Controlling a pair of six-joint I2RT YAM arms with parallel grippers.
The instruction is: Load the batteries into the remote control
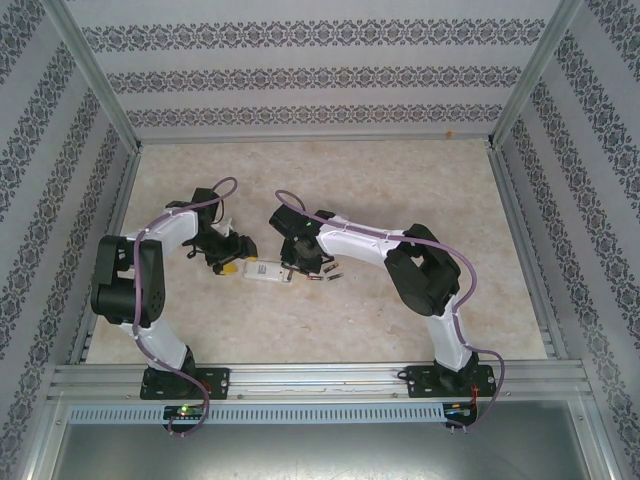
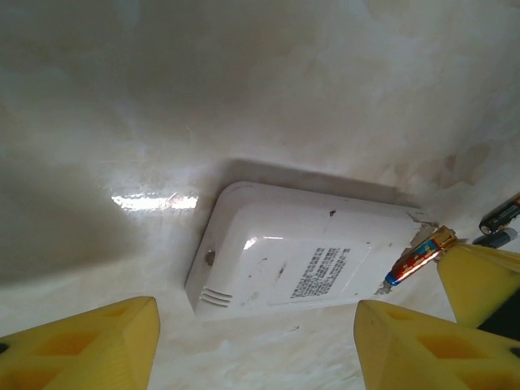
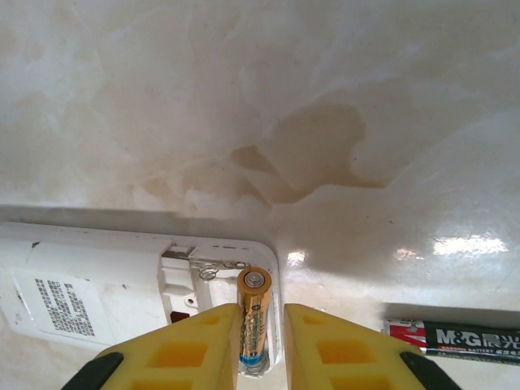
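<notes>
Where right pincer (image 3: pixel 262 318) clamps, battery (image 3: pixel 253 305) coppery-gold, slim

counter (image 3: pixel 162 97): smooth, polished stone look, pale cream with brown stains, bright with glare
remote control (image 2: pixel 309 244): white plastic, smooth and faintly glossy, a few dark specks, a printed paper-like label
remote's open bay (image 3: pixel 213 272): bare metal wire spring
held battery (image 3: pixel 254 313): shiny gold foil-like wrap, bare metal end cap
loose battery (image 3: pixel 455 337): glossy black-and-red printed wrap
right claw (image 3: pixel 260 329): matt yellow plastic
left claw (image 2: pixel 256 313): matt yellow plastic, faintly grainy
walls (image 1: pixel 320 75): matt patterned paper look
frame rail (image 1: pixel 320 378): bare pale metal, dull sheen
</notes>
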